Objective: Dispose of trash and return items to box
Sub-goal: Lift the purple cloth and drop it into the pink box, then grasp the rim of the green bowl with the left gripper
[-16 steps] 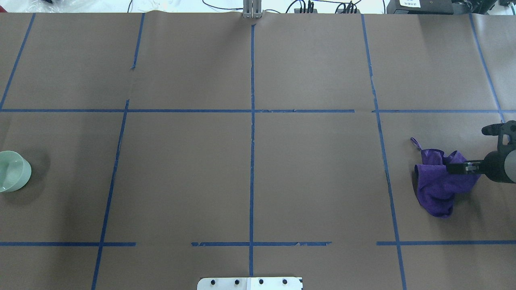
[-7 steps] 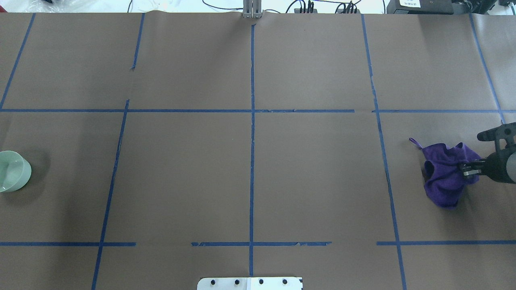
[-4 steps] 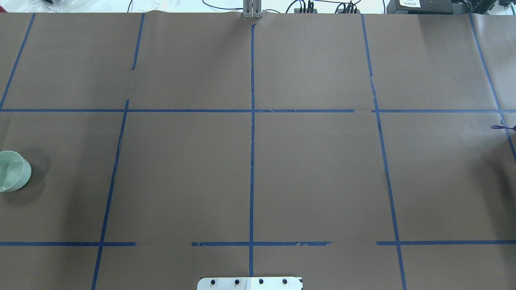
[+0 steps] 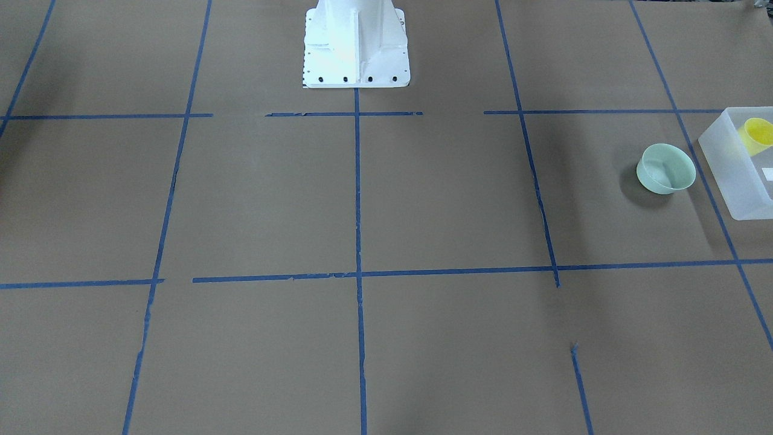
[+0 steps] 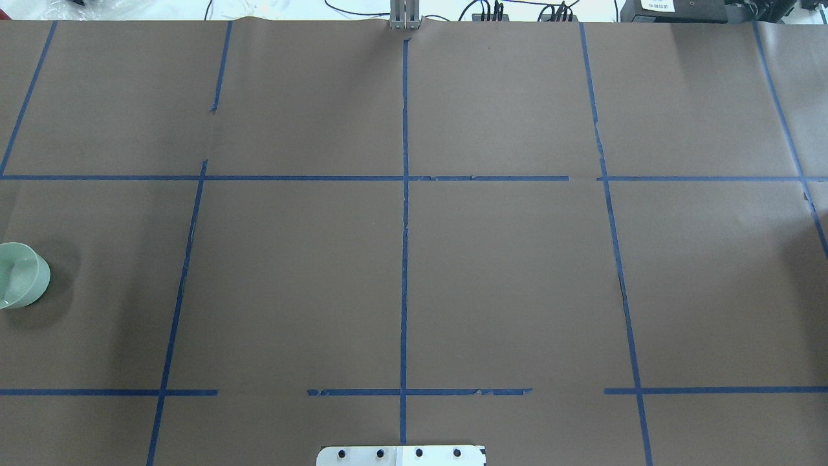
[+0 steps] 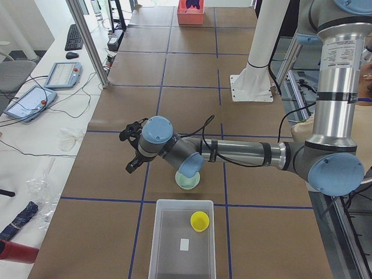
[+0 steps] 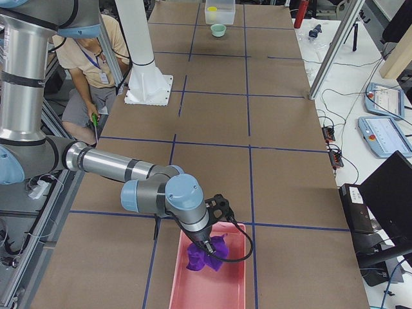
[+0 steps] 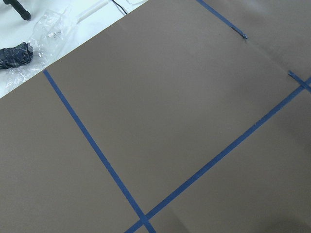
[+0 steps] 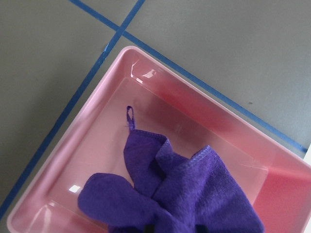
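The mint-green bowl [image 4: 665, 168] stands upright on the brown table, just beside the frosted box [image 4: 740, 181]; it also shows at the left edge of the overhead view [image 5: 22, 283]. The yellow cup [image 4: 758, 134] lies inside the box [image 6: 174, 256]. My left gripper [image 6: 131, 167] hovers beyond the bowl [image 6: 188, 181]; I cannot tell whether it is open. My right gripper [image 7: 207, 246] is over a pink bin [image 7: 232, 283] and is shut on a purple cloth [image 9: 184, 194] that hangs into the bin [image 9: 97, 121].
The white robot base [image 4: 355, 42] stands at the table's robot side. A metal post [image 6: 87, 40] rises at the far edge. A person [image 7: 90, 58] sits behind the robot. Crumpled plastic wrap [image 8: 48, 34] lies off the table paper.
My right gripper has carried the purple cloth to the right, out of the overhead view. The mint-green bowl has not moved.
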You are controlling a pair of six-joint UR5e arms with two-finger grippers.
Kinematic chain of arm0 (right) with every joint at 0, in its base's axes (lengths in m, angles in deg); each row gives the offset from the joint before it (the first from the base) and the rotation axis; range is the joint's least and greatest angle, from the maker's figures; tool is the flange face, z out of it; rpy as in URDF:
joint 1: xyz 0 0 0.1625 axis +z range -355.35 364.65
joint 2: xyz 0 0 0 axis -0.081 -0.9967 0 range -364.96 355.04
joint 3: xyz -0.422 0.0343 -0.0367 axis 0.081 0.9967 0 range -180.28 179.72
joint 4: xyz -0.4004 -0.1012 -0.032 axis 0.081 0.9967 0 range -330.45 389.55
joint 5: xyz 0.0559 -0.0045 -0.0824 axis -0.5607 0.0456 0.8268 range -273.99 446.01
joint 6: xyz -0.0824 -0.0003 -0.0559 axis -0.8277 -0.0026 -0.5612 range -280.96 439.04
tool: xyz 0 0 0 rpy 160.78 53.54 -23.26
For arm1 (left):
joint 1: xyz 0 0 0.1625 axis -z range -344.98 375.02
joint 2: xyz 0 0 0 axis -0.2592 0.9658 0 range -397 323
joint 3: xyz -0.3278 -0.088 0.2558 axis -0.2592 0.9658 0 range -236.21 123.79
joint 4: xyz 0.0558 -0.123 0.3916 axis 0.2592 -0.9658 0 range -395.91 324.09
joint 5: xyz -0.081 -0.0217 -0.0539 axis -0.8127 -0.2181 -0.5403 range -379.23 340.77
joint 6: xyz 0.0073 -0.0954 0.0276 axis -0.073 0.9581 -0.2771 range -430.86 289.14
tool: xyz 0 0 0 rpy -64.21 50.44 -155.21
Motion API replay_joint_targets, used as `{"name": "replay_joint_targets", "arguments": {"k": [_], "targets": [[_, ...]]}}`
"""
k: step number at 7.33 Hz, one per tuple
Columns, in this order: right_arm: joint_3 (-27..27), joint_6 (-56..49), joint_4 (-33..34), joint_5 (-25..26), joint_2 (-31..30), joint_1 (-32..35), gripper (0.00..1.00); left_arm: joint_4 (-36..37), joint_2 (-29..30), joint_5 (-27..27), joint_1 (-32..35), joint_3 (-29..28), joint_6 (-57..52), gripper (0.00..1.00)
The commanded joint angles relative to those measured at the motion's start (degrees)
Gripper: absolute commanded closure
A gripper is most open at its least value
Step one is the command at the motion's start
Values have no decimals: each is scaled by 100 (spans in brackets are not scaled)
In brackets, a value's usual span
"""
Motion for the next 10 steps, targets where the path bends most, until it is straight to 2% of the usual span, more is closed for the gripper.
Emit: {"name": "replay_joint_targets", "arguments": {"k": [1, 2, 3, 4, 5, 6, 8, 9, 10], "targets": [[-88, 1909, -145, -655, 22, -104, 0, -38, -21, 474, -431, 262, 818, 0], [-350, 3050, -556, -667, 14, -601, 0, -178, -125, 834, -773, 254, 1179, 0], [-509, 3792, -899, -676, 5, -1050, 0, -623, -326, 1316, -1186, 254, 1705, 0], [-520, 4252, -1242, -667, 5, -1437, 0, -1350, -650, 1425, -1608, 184, 2380, 0], [-511, 4744, -1707, -606, -21, -1659, 0, -2088, -958, 1670, -1864, -25, 2543, 0], [-511, 4810, -1990, -544, -48, -1774, 0, -2635, -1240, 1716, -2067, -167, 2684, 0], [-502, 4810, -1993, -535, -57, -1784, 0, -2902, -1505, 1908, -2594, -299, 2712, 0], [-502, 4793, -2019, -509, -100, -1784, 0, -3330, -1515, 1918, -2701, -596, 2860, 0], [-502, 4784, -2019, -457, -118, -1784, 0, -3656, -1515, 1927, -2754, -895, 2896, 6]]}}
